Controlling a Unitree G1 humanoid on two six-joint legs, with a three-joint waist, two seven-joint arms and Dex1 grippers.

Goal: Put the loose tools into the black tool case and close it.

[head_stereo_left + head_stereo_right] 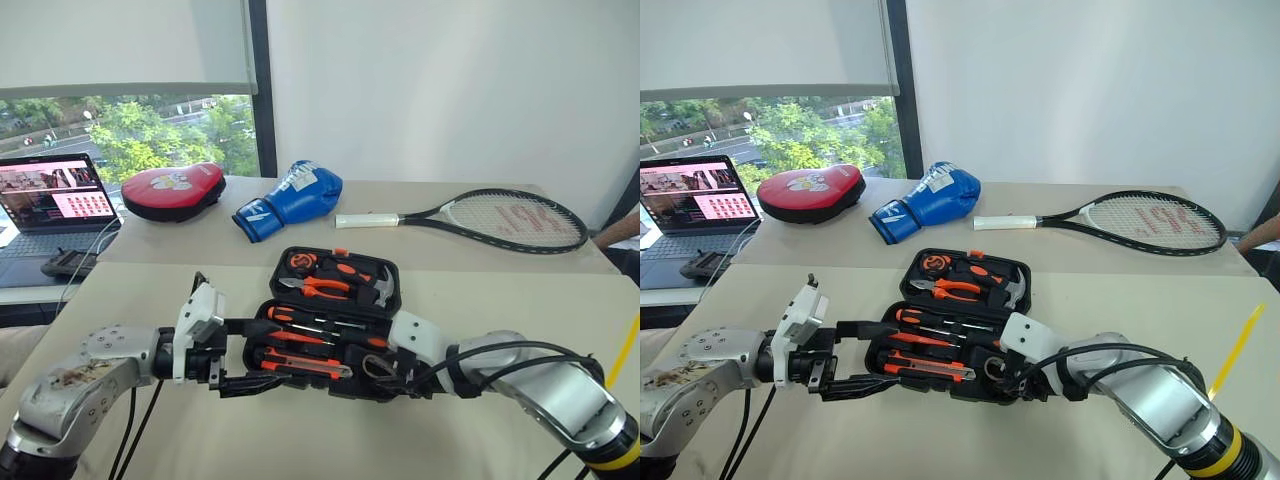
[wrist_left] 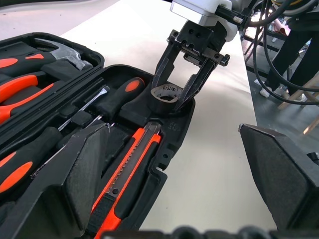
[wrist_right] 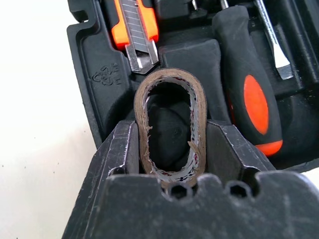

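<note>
Lying open on the beige table (image 1: pixel 500 310), the black tool case (image 1: pixel 385 272) has both halves flat, lid half away from the robot, base half toward it. Lid half holds orange-handled pliers (image 1: pixel 322 288) & a hammer (image 1: pixel 383 288) in moulded slots, plus other orange-black bits too small to name. Base half: two long screwdrivers (image 1: pixel 300 318) w/ orange-and-black handles lie lengthwise in the far slots; the utility knife (image 2: pixel 130 162) sits in the near slot, blade end toward the case's right end.

R gripper (image 2: pixel 179 94) is at the right end of the base half, jaws clenched on the tape roll (image 3: pixel 172 127); the roll is squeezed into an oval betw. the two fingers, brown cardboard core showing. It's held just over a moulded recess at that corner, beside one screwdriver's fat handle (image 3: pixel 249 84) & next to the knife's blade tip. Can't tell if the roll touches the case floor.

L gripper (image 1: pixel 235 355) is at the case's left end, jaws released wide, fingers pointing across toward the case, nothing betw. them.

Further back on a 2nd table: red punching pad (image 1: pixel 172 190), blue boxing glove (image 1: pixel 292 200), tennis racket (image 1: pixel 500 218), laptop (image 1: pixel 55 205) at far left.
</note>
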